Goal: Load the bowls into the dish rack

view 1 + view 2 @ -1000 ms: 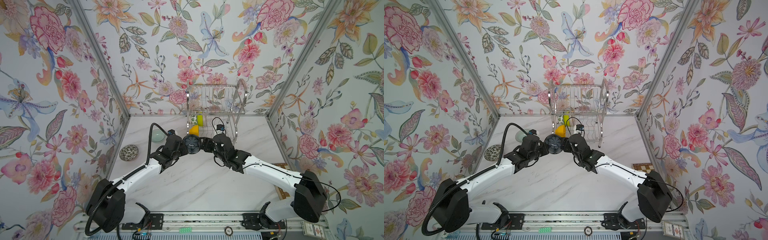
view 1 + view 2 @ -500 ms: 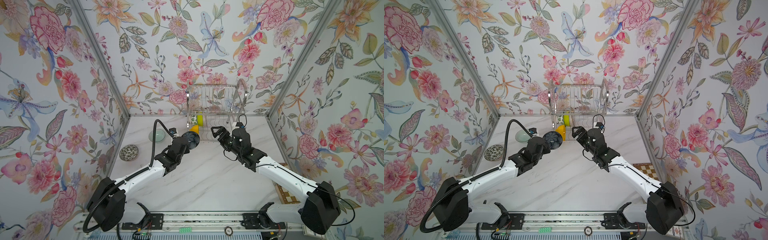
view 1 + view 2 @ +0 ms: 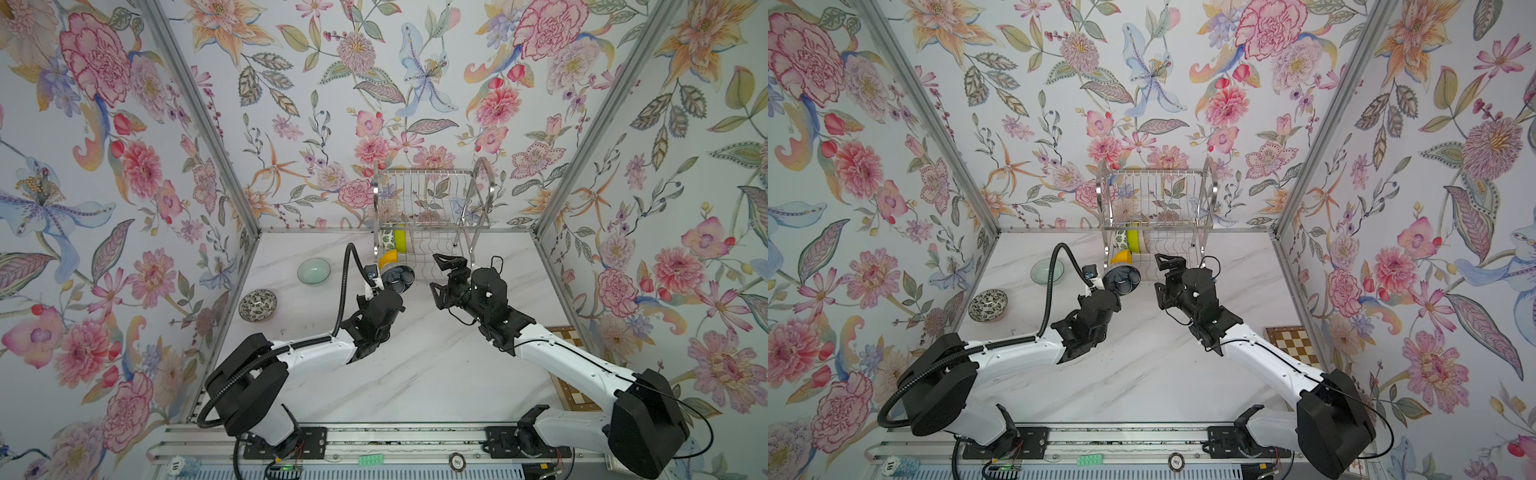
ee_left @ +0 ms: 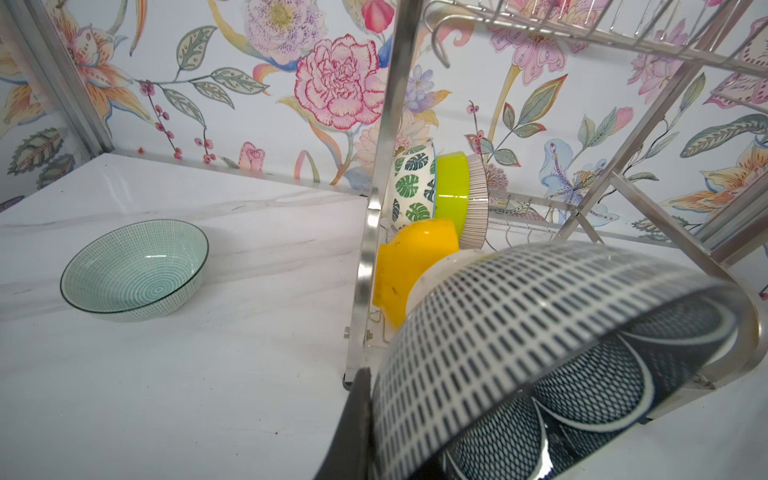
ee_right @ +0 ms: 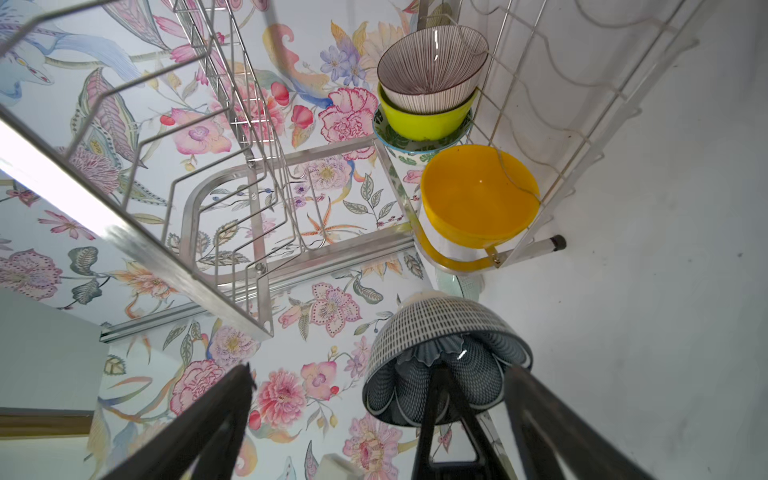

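Two robot arms reach toward the dish rack (image 3: 432, 195), which stands at the back of a marble table (image 3: 415, 374) in both top views. The left gripper (image 3: 384, 283) is clamped tight on the rim of the navy flower bowl (image 3: 400, 277), held tipped on edge just in front of the left end of the rack's lower tier. The right gripper (image 3: 441, 277) hangs near that bowl, jaws spread wide and holding nothing. On the table, well left of the rack, sit the celadon bowl (image 3: 313, 272) and, nearer the camera, the speckled bowl (image 3: 257, 305). A chessboard (image 3: 1293, 345) lies at the table's right edge.

From the left wrist, the navy flower bowl (image 4: 540, 353) fills the foreground, its dashed outside facing the camera. Behind it, the lower tier holds the orange-yellow bowl (image 4: 411, 257), then the leaf-print bowl (image 4: 411, 187), lime green bowl (image 4: 451, 191) and pink striped bowl (image 4: 478, 199) nested together on edge. The celadon bowl (image 4: 135, 270) stands upright on the table, apart from the rack.

From the right wrist, two dark fingers (image 5: 208, 415) stand far apart with nothing between them. The navy flower bowl (image 5: 440, 332) hangs beyond them, below the orange-yellow bowl (image 5: 478, 191).
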Tool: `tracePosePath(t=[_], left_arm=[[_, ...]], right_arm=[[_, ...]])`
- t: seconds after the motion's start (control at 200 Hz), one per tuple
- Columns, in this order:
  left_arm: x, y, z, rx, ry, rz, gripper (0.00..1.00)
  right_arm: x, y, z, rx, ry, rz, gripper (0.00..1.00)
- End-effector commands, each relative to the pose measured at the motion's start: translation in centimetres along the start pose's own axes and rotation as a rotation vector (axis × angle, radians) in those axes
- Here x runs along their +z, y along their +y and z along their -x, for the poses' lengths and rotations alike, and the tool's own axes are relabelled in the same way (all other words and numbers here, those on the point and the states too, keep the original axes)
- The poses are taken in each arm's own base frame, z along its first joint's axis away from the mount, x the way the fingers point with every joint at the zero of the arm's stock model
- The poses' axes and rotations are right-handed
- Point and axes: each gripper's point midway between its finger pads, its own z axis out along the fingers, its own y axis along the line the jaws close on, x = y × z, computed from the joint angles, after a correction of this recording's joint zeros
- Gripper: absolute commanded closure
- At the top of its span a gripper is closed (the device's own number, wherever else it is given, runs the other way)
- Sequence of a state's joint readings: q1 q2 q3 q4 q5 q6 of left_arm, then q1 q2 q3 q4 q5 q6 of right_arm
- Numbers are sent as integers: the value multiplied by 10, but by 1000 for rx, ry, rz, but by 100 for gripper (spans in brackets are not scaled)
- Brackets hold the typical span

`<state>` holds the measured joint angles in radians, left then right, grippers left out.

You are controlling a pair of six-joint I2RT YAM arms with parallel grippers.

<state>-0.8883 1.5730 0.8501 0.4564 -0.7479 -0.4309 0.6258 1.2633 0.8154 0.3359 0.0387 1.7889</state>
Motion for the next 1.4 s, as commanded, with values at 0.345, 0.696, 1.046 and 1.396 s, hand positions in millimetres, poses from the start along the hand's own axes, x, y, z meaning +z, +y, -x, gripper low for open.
tracePosePath(t=[0.345,0.696,1.046,1.396], left_arm=[[-8,-30,29,-31,-188,-26,100],[-11,-40,32,-14,-219,-48,100],[-12,-38,33,24,-232,-31,100],[-14,-40,34,63,-239,-16,100]], right_arm=[[17,41,-26,181,46,170,21],[33,50,-30,237,54,235,44],[42,57,-37,256,79,263,71],[46,55,-43,267,99,263,87]])
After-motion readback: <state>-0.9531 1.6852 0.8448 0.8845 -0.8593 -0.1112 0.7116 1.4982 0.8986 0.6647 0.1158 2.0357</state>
